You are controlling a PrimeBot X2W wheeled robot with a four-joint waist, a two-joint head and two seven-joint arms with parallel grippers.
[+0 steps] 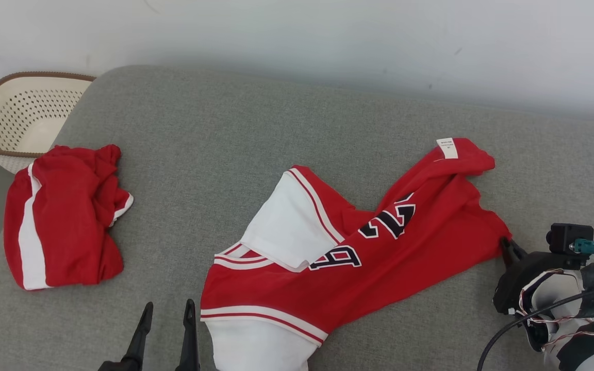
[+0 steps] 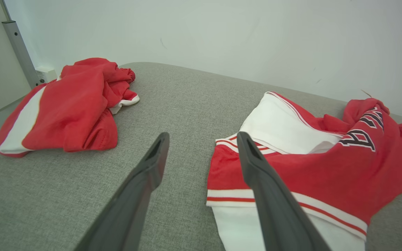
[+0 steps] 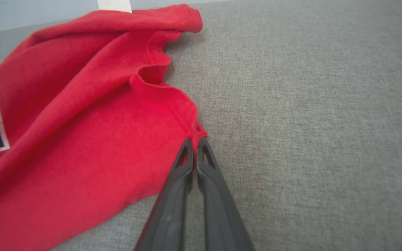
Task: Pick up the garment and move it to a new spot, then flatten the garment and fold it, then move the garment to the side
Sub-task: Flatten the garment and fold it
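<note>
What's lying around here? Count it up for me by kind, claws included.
Red garments: 2, jersey, bundle
Basket: 1
Claws: 2, left claw, right claw
Total: 5

Black, white-edged characters (image 1: 336, 257) run across my red jersey (image 1: 431, 247), broken up by folds. One looks like an A; the rest I can't read. The print on the white tag (image 1: 447, 148) is too small to read.
</note>
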